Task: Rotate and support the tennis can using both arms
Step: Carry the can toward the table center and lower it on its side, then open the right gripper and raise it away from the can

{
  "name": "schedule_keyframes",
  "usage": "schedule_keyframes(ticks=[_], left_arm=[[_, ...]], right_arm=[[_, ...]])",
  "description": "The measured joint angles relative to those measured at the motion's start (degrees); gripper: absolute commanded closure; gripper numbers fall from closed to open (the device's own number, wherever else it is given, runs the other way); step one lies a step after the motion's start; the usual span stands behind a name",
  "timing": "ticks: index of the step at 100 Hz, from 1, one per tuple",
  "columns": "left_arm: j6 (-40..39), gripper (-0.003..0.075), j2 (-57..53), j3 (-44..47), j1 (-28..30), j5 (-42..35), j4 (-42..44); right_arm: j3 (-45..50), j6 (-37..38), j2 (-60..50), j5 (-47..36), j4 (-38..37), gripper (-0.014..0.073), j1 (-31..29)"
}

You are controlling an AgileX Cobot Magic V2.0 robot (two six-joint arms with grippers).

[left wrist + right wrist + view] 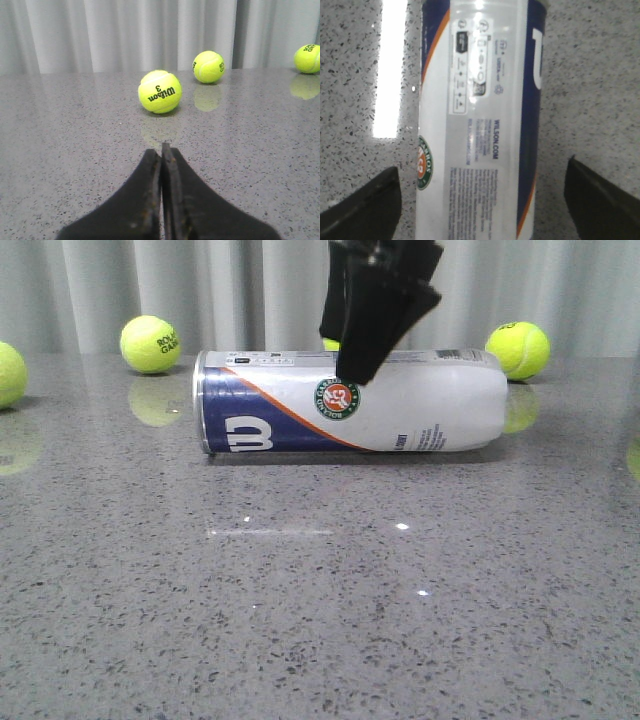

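The tennis can (350, 400) lies on its side on the grey table, navy end with the white "W" to the left, round emblem facing front. My right gripper (355, 365) hangs just above the can's middle. In the right wrist view the can (480, 125) runs between the gripper's (482, 167) wide-open fingers, with a gap on each side. My left gripper (161, 151) is shut and empty, low over the table, facing tennis balls. It does not show in the front view.
Yellow-green tennis balls lie behind the can at the left (150, 344), right (518, 349) and far left edge (8, 374). Ahead of the left gripper lie one ball (159, 91) and two farther ones (208, 66) (307, 58). A grey curtain backs the table (320, 620).
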Motion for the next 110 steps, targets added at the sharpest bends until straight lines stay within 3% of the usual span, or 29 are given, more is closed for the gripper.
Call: schedule_keyframes(ticks=[27, 47, 54, 74, 97, 110], left_arm=[[0.0, 0.0741, 0.0, 0.0, 0.0, 0.0, 0.0], [0.0, 0.0741, 0.0, 0.0, 0.0, 0.0, 0.0], [0.0, 0.0741, 0.0, 0.0, 0.0, 0.0, 0.0], [0.0, 0.0741, 0.0, 0.0, 0.0, 0.0, 0.0], [0.0, 0.0741, 0.0, 0.0, 0.0, 0.0, 0.0], [0.0, 0.0741, 0.0, 0.0, 0.0, 0.0, 0.0]], right_arm=[[-0.8, 2.7, -4.1, 0.2, -0.3, 0.0663, 0.0], [-0.8, 3.6, -8.0, 0.5, -0.8, 0.0659, 0.0], [-0.8, 7.2, -9.8, 0.7, -0.8, 0.0659, 0.0], [-0.9, 34.3, -13.5, 1.1, -1.3, 0.0659, -0.5], [-0.9, 59.6, -15.9, 1.3, -3.1, 0.0658, -2.6], [-0.9, 69.3, -18.7, 1.3, -7.1, 0.0658, -3.2]])
